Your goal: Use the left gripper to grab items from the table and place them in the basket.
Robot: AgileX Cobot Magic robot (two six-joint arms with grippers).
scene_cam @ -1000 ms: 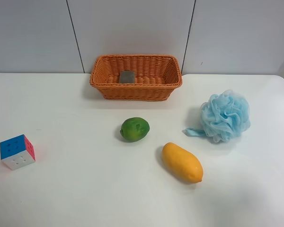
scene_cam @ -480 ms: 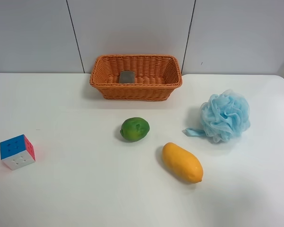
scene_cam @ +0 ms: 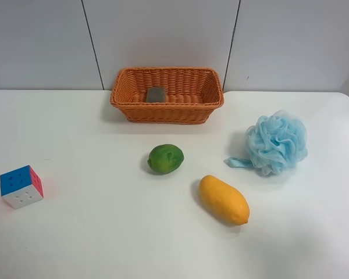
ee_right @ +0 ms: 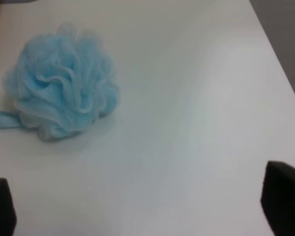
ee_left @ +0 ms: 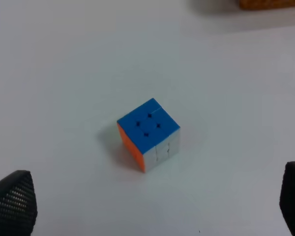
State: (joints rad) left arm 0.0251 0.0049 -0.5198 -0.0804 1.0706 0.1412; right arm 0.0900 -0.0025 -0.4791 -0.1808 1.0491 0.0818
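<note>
The wicker basket [scene_cam: 128,96] stands at the back of the white table [scene_cam: 93,232] with the grey eraser block [scene_cam: 156,94] lying inside it. The puzzle cube [scene_cam: 21,186] sits near the exterior high view's left edge. The green fruit [scene_cam: 166,158], the orange mango [scene_cam: 223,199] and the light-blue bath puff [scene_cam: 277,142] lie on the table. Neither arm shows in the exterior high view. My left gripper [ee_left: 152,206] is open and empty above the table, with the cube [ee_left: 148,133] ahead of its fingers [ee_left: 12,201]. My right gripper [ee_right: 142,206] is open and empty, short of the puff [ee_right: 61,101].
A grey panelled wall runs behind the basket. The table's edge and the darker floor beyond it show in the right wrist view [ee_right: 290,49]. A corner of the basket shows in the left wrist view [ee_left: 270,4].
</note>
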